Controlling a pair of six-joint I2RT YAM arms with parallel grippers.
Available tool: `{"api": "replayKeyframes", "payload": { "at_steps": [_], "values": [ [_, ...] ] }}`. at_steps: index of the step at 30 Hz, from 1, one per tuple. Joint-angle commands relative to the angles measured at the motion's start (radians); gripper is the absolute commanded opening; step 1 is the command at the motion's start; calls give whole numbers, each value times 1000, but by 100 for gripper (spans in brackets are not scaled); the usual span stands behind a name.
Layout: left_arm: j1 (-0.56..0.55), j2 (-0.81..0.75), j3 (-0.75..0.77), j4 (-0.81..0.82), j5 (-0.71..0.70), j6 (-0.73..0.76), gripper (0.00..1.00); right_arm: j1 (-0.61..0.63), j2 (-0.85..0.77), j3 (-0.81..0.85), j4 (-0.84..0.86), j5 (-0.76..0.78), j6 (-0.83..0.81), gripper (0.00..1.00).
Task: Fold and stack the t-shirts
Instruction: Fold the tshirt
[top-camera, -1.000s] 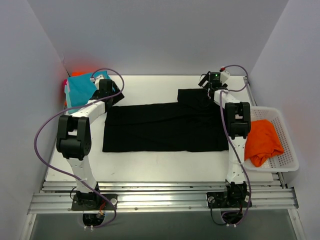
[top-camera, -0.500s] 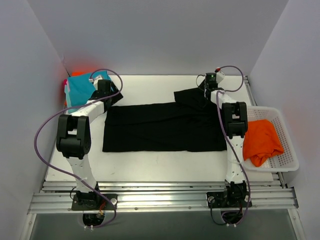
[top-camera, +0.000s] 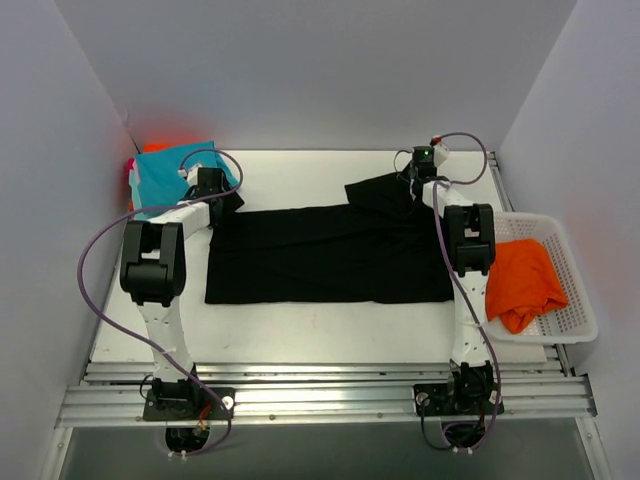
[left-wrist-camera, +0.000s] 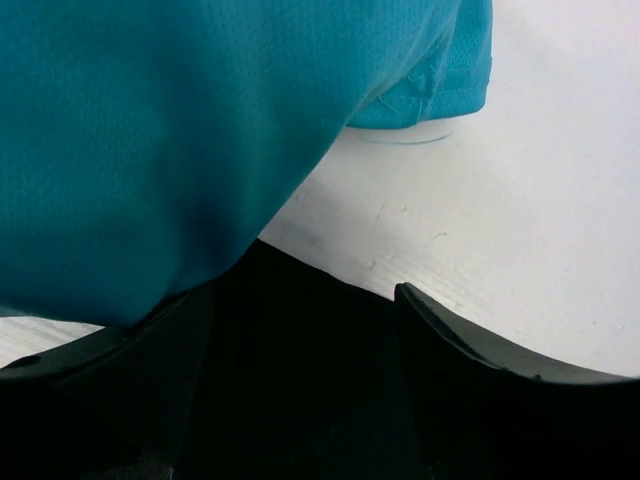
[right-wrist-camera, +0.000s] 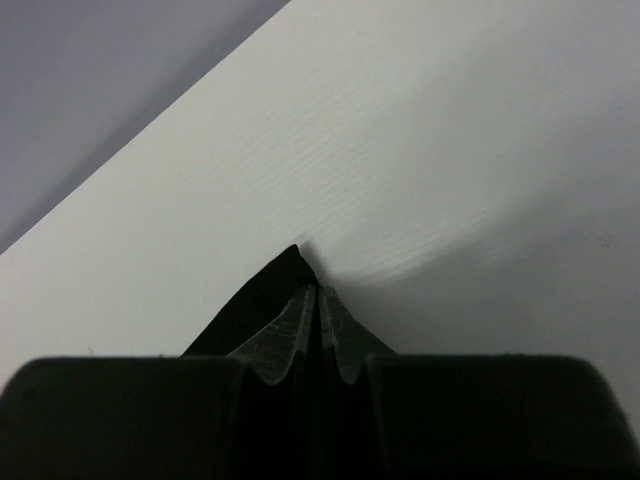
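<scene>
Black t-shirt (top-camera: 330, 255): spread flat across the middle of the table, with its far right sleeve bunched up.
Right gripper (right-wrist-camera: 318, 300): my jaws are pinched together on a thin peak of black cloth at that sleeve.
Left gripper (top-camera: 214, 196): my jaws stand apart at the shirt's far left corner, just beside the teal t-shirts (left-wrist-camera: 180, 140), and hold nothing.
Handling: I judge it light, limp and not fragile; it will sag and drag.
Hold: pinch hems at both far corners so the fold comes over evenly.
Waiting: orange t-shirt (top-camera: 522, 283) in the basket (top-camera: 583, 318).
</scene>
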Motion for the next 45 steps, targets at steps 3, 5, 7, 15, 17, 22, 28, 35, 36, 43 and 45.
{"api": "replayKeyframes", "payload": {
  "at_steps": [3, 5, 7, 15, 17, 22, 28, 35, 36, 43, 45],
  "values": [
    [10, 46, 129, -150, -82, -27, 82, -12, 7, -36, -25, -33, 9, 0],
    [10, 68, 167, -166, -96, -24, 81, -18, 3, -53, -7, -61, 16, 0],
    [10, 72, 183, -184, -108, -25, 81, -21, 2, -56, -5, -74, 19, 0],
    [5, 94, 258, -273, -120, -15, 81, -41, -12, -94, 35, -109, 39, 0],
    [1, 123, 287, -300, -113, -12, 81, -44, -13, -101, 39, -121, 44, 0],
    [-14, 210, 420, -438, -84, -2, 80, -55, -23, -133, 69, -151, 58, 0],
    [-27, 290, 497, -517, -59, 10, 60, -58, -26, -150, 85, -172, 64, 0],
    [-39, 298, 514, -549, -64, 21, 25, -65, -23, -153, 99, -191, 75, 0],
    [-41, 301, 516, -549, -65, 21, 20, -65, -23, -153, 101, -191, 75, 0],
    [-42, 298, 502, -523, -58, 13, 2, -65, -24, -159, 119, -191, 76, 0],
    [-42, 290, 481, -495, -55, 8, 2, -65, -27, -156, 122, -188, 73, 0]
  ]
}}
